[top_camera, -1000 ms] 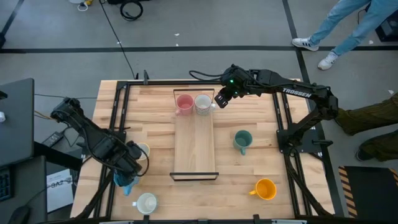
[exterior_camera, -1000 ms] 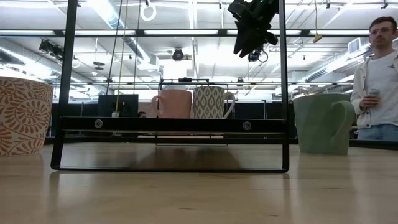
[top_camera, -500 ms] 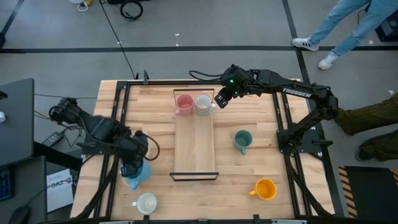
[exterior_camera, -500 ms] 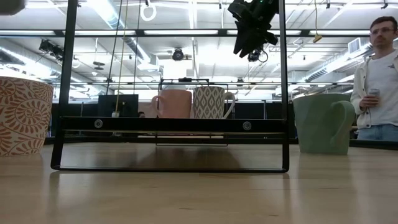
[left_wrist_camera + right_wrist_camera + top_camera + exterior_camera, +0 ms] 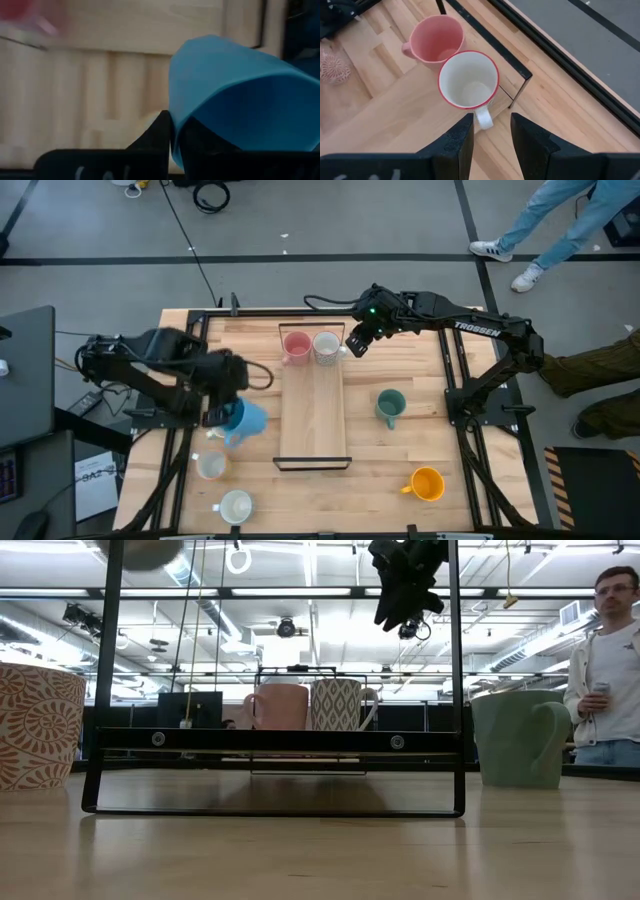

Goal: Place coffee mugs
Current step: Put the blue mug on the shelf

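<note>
From above, my left gripper (image 5: 222, 415) pinches the round blue ceramic mug (image 5: 246, 418) by its rim, lifted just beside the left edge of the long wooden tray with a black wire frame (image 5: 313, 442), whose near half lies bare. My right gripper (image 5: 356, 340) hangs spread beside the white red-rimmed mug (image 5: 325, 346), which sits touching the pink mug (image 5: 296, 345) at the tray's far end. The teal green mug (image 5: 390, 406) and orange mug (image 5: 427, 484) stand well apart on open table to the right. Level across the table, a patterned cream mug (image 5: 38, 727) stands at the left edge. My left wrist shows blue rim between my fingers (image 5: 159, 134), though blurred. My right wrist shows the white mug's handle (image 5: 483, 118) near my fingertips (image 5: 461, 131).
</note>
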### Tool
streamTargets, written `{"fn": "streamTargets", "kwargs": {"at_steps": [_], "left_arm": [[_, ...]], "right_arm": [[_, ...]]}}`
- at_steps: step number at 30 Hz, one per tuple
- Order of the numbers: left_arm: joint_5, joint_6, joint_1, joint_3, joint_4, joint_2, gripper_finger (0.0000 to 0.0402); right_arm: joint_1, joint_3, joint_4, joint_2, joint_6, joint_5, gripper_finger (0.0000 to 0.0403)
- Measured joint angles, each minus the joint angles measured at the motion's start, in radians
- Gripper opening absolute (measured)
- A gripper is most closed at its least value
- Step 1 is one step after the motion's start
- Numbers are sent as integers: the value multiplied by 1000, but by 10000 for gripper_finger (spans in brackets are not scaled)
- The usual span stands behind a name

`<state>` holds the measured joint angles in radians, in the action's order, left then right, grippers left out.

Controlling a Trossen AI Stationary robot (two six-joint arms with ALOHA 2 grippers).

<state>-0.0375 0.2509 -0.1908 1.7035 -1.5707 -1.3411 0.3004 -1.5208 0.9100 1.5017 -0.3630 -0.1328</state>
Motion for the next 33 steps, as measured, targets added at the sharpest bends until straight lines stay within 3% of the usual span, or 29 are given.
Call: {"fn": "streamTargets", "kwargs": {"at_steps": [10, 19, 28, 33], "left_arm": [[-88, -505, 221, 0, 54, -112, 27], [-170, -884, 306, 0, 167, -310, 27], [-278, -1126, 318, -1, 266, -438, 27], [-278, -1139, 318, -2, 298, -466, 27]], "right_arm": [[0, 0, 76, -5, 15, 4, 135], [5, 0, 175, -111, 86, -42, 135], [25, 142, 171, -234, 97, -65, 135], [26, 212, 133, -291, 97, -64, 135]]}}
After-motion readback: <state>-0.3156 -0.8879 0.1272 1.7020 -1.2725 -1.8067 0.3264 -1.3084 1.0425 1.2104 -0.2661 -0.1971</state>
